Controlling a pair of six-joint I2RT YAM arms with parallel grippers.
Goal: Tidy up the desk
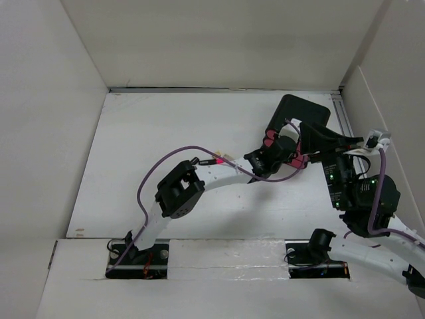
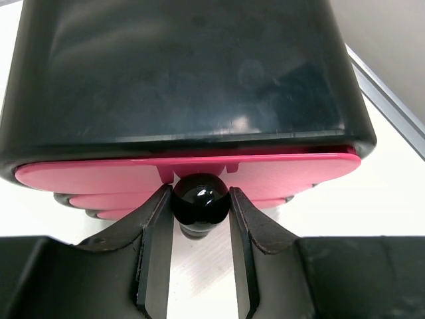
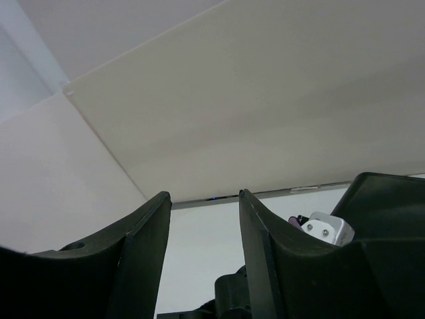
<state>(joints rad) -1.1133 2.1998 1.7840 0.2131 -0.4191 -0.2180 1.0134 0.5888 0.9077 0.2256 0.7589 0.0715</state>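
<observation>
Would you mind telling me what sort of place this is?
Probably a robotics lab test cell: a white desk boxed in by plain white panels, two arms bolted at its near edge, with the left end effector gripping the knob of a pink drawer.

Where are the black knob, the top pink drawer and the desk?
black knob [image 2: 200,198]: left wrist view, on its shiny round face.
top pink drawer [image 2: 99,177]: left wrist view, on the left half of its front.
desk [image 1: 166,126]: top external view, on the bare white surface.
</observation>
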